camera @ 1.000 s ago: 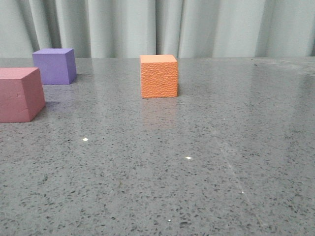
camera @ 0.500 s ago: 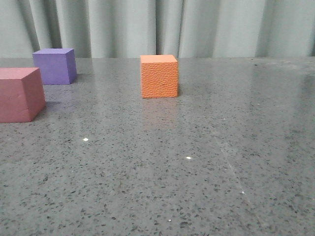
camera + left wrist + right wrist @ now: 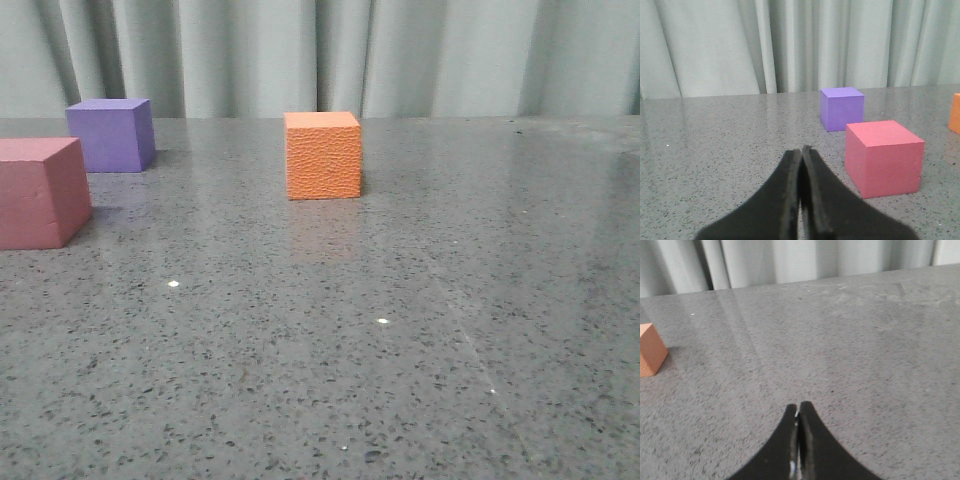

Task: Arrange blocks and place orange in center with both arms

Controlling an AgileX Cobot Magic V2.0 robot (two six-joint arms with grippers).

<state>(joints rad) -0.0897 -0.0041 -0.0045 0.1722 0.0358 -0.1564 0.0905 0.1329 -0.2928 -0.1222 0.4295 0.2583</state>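
Observation:
The grainy orange cube [image 3: 322, 155] stands near the middle of the grey stone table [image 3: 400, 330], toward the back. A purple cube [image 3: 111, 134] sits at the back left and a pink-red cube [image 3: 38, 192] at the left edge, nearer me. Neither gripper shows in the front view. In the left wrist view my left gripper [image 3: 801, 149] is shut on nothing, low over bare table, with the pink-red cube [image 3: 883, 156] just beside it and the purple cube [image 3: 841, 108] beyond. My right gripper [image 3: 798, 405] is shut and empty over bare table, far from the orange cube [image 3: 651, 356].
A pale pleated curtain [image 3: 320, 55] hangs behind the table's far edge. The glossy tabletop shows faint scratches [image 3: 470, 345] and small light specks [image 3: 382, 321] at the front.

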